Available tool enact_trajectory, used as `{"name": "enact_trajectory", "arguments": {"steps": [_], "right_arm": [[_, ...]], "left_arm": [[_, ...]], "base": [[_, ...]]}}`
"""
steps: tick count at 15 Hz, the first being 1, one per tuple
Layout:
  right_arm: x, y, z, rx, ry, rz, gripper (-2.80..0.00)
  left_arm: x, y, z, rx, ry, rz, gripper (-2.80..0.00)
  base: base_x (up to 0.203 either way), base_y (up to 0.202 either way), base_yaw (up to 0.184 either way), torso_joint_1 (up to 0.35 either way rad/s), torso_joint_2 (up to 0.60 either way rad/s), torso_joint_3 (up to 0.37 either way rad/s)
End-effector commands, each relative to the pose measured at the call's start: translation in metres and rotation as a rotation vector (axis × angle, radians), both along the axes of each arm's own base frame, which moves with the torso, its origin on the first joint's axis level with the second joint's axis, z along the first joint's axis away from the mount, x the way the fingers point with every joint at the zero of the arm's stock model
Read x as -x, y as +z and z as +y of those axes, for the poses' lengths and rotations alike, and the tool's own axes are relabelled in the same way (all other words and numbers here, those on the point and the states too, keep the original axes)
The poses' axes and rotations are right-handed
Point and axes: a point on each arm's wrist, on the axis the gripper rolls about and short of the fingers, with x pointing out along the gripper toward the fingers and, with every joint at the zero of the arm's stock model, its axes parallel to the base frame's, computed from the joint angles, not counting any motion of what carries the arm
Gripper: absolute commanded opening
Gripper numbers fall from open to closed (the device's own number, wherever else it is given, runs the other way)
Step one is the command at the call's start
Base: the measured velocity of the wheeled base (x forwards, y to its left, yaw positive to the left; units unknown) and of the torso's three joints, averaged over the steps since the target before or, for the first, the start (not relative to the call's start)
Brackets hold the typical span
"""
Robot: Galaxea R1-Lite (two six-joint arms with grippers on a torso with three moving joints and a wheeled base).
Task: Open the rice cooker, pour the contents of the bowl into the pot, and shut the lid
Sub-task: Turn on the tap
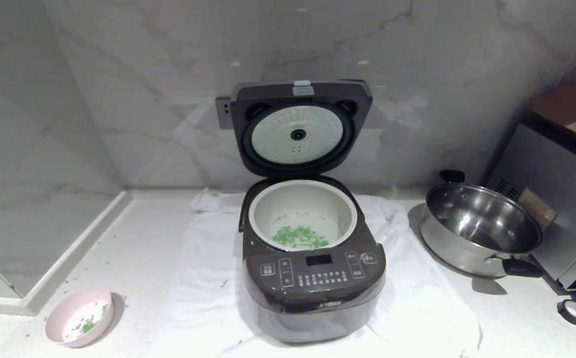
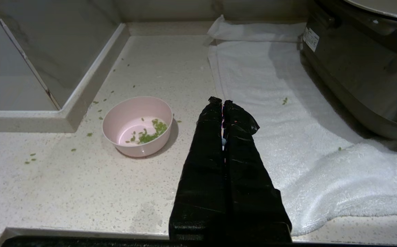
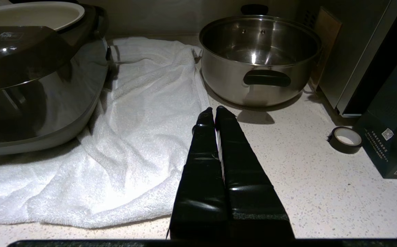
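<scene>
Overhead, you are looking at the rice cooker (image 1: 313, 268) sitting on a white towel (image 1: 203, 278), its lid (image 1: 300, 127) standing up and green contents (image 1: 299, 236) lying in the pot (image 1: 303, 211); the bowl (image 1: 79, 315) is resting on the counter (image 1: 134, 238) to its left. Through your left wrist camera, the left gripper (image 2: 223, 102) is hovering with fingers pressed together, holding nothing, beside the bowl. Through your right wrist camera, the right gripper (image 3: 214, 110) is likewise showing fingers pressed together, empty, pointing toward the steel pan (image 3: 258, 58).
</scene>
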Motion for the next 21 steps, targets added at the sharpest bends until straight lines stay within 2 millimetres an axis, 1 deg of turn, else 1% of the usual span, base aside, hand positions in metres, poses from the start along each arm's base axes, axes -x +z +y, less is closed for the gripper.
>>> {"name": "enact_trajectory", "arguments": {"steps": [1,3,4,6,7,12,15,18,21], "right_arm": [[0.000,0.000,0.000,0.000,0.000,0.000,-2.80],[0.000,0.000,0.000,0.000,0.000,0.000,-2.80],[0.000,0.000,0.000,0.000,0.000,0.000,-2.80],[0.000,0.000,0.000,0.000,0.000,-0.001,-2.80],[0.000,0.000,0.000,0.000,0.000,-0.001,-2.80],[0.000,0.000,0.000,0.000,0.000,-0.001,-2.80],[0.000,0.000,0.000,0.000,0.000,-0.001,-2.80],[0.000,0.000,0.000,0.000,0.000,-0.004,-2.80],[0.000,0.000,0.000,0.000,0.000,-0.003,-2.80]], "left_arm": [[0.000,0.000,0.000,-0.010,-0.004,0.000,-2.80],[0.000,0.000,0.000,-0.038,-0.005,0.008,-2.80],[0.001,0.003,0.000,-0.034,-0.006,-0.008,-2.80],[0.009,0.025,0.000,-0.025,-0.015,-0.071,-2.80],[0.012,0.029,-0.001,-0.024,-0.036,-0.058,-2.80],[0.011,0.023,-0.001,0.000,-0.044,-0.031,-2.80],[0.005,0.006,-0.001,-0.002,-0.041,0.030,-2.80],[0.005,0.006,-0.001,0.052,-0.039,0.034,-2.80],[0.005,0.006,-0.001,0.048,-0.037,0.034,-2.80]], "base": [[0.000,0.000,0.000,0.000,0.00,0.000],[0.000,0.000,0.000,0.000,0.00,0.000],[0.000,0.000,0.000,0.000,0.00,0.000],[0.000,0.000,0.000,0.000,0.00,0.000],[0.000,0.000,0.000,0.000,0.00,0.000],[0.000,0.000,0.000,0.000,0.00,0.000],[0.000,0.000,0.000,0.000,0.00,0.000],[0.000,0.000,0.000,0.000,0.00,0.000],[0.000,0.000,0.000,0.000,0.00,0.000]]}}
